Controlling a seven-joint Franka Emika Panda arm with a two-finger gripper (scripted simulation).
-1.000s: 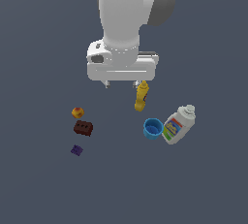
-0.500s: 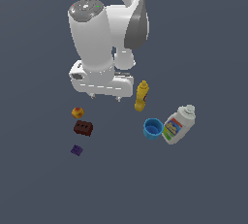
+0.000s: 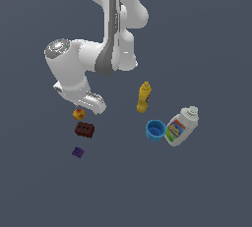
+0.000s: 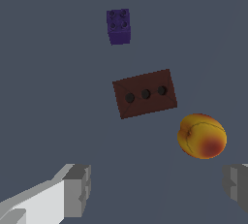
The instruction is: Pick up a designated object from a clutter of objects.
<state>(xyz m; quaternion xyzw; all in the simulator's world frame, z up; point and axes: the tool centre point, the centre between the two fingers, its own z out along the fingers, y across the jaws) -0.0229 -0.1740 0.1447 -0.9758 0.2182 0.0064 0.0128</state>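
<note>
Gripper [image 4: 157, 186] spread wide, empty, above orange ball [image 4: 202, 136]. Beside ball, brown brick [image 4: 145, 93]; beyond brick, purple block [image 4: 118, 25], all on counter [image 3: 211, 39].

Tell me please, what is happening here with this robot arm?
A simulated robot arm is going after the orange ball, which lies on the floor beside a brown brick; a purple block lies just past the brick. The pincer hangs open above the ball and holds nothing yet. The wrist view shows the ball lying near one finger, not centred between the two. A yellow bottle, a blue cup and a white bottle sit apart, towards the exterior view's right.
</note>
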